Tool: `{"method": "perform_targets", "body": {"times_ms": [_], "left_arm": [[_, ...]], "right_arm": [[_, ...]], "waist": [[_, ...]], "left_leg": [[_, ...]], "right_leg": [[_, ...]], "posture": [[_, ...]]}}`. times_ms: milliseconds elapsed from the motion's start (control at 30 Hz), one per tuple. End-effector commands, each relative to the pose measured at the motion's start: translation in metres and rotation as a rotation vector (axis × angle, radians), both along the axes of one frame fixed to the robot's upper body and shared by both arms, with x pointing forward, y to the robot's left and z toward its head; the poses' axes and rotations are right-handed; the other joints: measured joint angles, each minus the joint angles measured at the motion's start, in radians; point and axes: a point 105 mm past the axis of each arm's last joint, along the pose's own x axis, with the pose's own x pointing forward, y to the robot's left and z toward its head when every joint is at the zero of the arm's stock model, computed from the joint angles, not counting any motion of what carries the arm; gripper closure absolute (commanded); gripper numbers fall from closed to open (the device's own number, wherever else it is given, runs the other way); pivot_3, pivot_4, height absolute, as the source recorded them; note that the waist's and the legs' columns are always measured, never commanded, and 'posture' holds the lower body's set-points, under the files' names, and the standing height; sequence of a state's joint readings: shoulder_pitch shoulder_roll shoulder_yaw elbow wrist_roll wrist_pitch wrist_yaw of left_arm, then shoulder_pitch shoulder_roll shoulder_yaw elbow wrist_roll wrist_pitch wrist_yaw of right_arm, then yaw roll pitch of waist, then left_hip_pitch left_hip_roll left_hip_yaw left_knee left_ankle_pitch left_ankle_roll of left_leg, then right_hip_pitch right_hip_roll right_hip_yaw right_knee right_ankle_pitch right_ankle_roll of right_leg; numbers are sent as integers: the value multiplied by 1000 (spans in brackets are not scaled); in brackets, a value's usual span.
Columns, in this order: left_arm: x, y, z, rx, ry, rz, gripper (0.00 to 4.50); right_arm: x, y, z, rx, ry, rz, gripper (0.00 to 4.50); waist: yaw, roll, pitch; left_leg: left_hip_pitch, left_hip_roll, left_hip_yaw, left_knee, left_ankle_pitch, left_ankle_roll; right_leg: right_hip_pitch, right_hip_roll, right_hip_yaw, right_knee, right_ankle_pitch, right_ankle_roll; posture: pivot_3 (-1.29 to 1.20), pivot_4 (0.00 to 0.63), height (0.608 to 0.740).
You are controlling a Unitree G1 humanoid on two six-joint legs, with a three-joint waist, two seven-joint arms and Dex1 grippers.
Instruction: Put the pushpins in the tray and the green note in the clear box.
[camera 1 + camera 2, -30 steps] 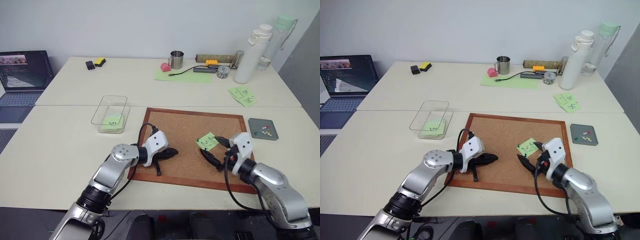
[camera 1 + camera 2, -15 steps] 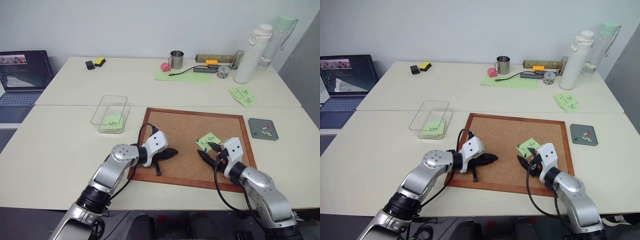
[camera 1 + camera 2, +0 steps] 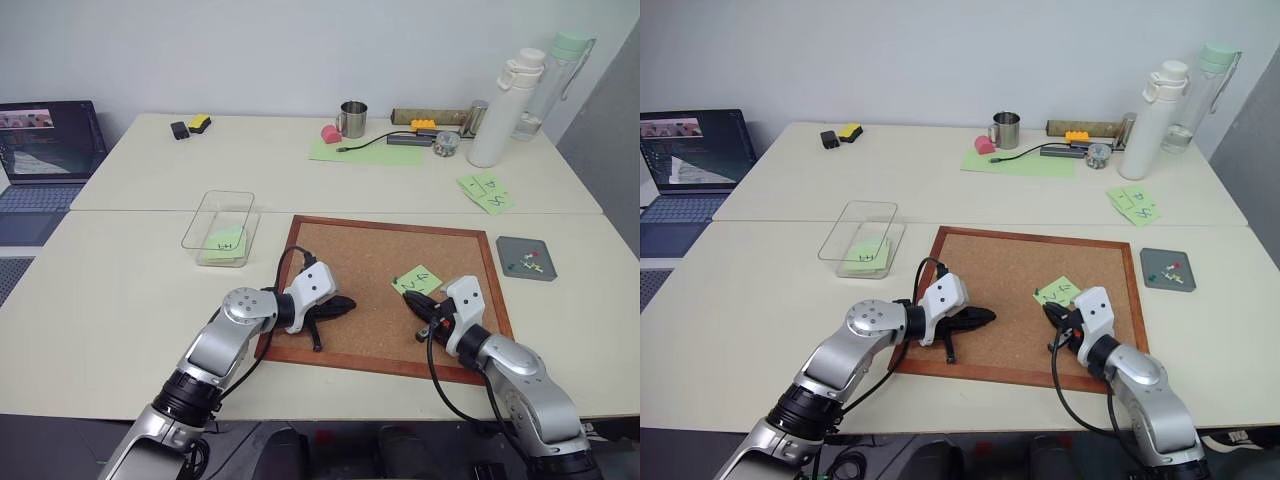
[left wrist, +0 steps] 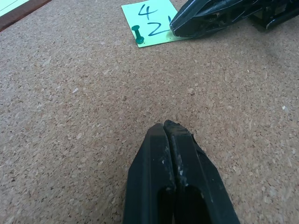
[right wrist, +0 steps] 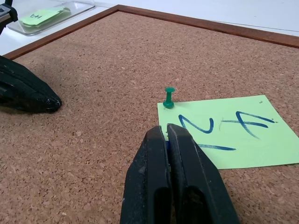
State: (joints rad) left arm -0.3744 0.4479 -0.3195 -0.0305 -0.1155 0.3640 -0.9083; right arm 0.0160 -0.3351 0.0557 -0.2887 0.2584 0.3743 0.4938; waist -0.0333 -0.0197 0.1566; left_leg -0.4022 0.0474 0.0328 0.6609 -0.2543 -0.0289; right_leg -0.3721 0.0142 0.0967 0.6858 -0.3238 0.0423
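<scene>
My left end effector [image 4: 164,128] rests on the rough, speckled cork board [image 3: 375,255], its two black fingers pressed flat together with nothing between them. My right end effector [image 5: 167,129] lies on the same board, tips closed tight at the near edge of the green note [image 5: 229,130]; I cannot tell whether something small is pinched between them.

The note is a small square of light-green paper with dark blue handwriting, lying flat on the cork in the board's right half. A green pushpin [image 5: 168,98] with a spool-shaped plastic head stands upright in one corner of it, just beyond my right fingertips. The board is rectangular, framed in reddish-brown wood, and sits on a pale table [image 3: 120,300].

Farther out on my left is the clear box [image 3: 222,228], a transparent plastic rectangle with low walls and rounded corners. Inside lies another green note marked "HH" [image 3: 226,242].

To the right of the board sits the dark-grey tray [image 3: 526,258], flat and square with a low rim, holding a few tiny pushpins [image 3: 528,261].

Beyond, on the far table, lie a pair of overlapping green notes [image 3: 485,192], a metal mug [image 3: 353,119] and a tall white bottle [image 3: 505,108].
</scene>
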Motion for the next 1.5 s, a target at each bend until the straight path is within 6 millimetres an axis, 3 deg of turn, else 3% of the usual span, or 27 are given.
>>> {"method": "perform_targets", "body": {"times_ms": [33,300,433,500,600,700,800,933,1100,1333,1500], "left_arm": [[0,7,-9,40,28,19,4500],[0,8,-10,46,35,21,4500],[1,8,-10,48,35,20,4500],[1,8,-10,49,36,20,4500],[1,8,-9,50,36,20,4500],[1,8,-9,49,37,20,4500],[1,8,-10,50,39,18,4500],[1,8,-9,49,40,19,4500],[0,12,-8,52,41,34,4500],[-3,16,-10,54,46,51,4500],[-3,15,-9,52,46,49,4500]], "right_arm": [[2,2,44,99,-158,-5,4469],[0,2,61,163,-183,-24,4469],[4,-11,71,196,-199,-79,4469],[14,-31,81,212,-226,-176,4469],[33,-78,92,171,-272,-399,4469],[49,-133,88,71,-248,-597,4469],[60,-163,78,44,-186,-672,4469],[72,-178,60,46,-93,-677,4469],[82,-185,53,49,-56,-656,4469],[84,-196,49,35,-61,-675,3156],[81,-194,54,47,-82,-653,3156]], "waist": [[0,0,0],[1,0,0],[0,0,0],[0,0,0],[0,0,0],[1,0,0],[1,0,0],[0,1,0],[-1,2,0],[-3,2,0],[-9,2,0]], "left_leg": [[0,0,0,0,0,0],[0,0,0,0,0,0],[0,0,0,0,0,0],[0,0,0,0,0,0],[0,0,0,0,0,0],[0,0,0,0,0,0],[0,0,0,-1,0,0],[0,0,1,-2,0,0],[0,0,2,-1,0,0],[0,0,1,-3,0,0],[0,1,2,-3,0,0]], "right_leg": [[0,0,0,0,0,0],[0,0,0,0,0,0],[0,0,0,0,0,0],[0,0,0,0,0,0],[0,0,0,0,0,0],[0,-1,0,0,0,0],[0,0,1,-2,0,0],[0,0,2,-3,0,0],[1,-1,2,-3,0,0],[0,0,2,-4,0,0],[0,0,2,-4,0,0]], "posture": [[0,150,740],[0,150,740],[0,150,740],[0,150,740],[0,150,740],[0,150,740],[0,150,740],[0,150,740],[0,150,740],[0,150,740],[0,150,740]]}}
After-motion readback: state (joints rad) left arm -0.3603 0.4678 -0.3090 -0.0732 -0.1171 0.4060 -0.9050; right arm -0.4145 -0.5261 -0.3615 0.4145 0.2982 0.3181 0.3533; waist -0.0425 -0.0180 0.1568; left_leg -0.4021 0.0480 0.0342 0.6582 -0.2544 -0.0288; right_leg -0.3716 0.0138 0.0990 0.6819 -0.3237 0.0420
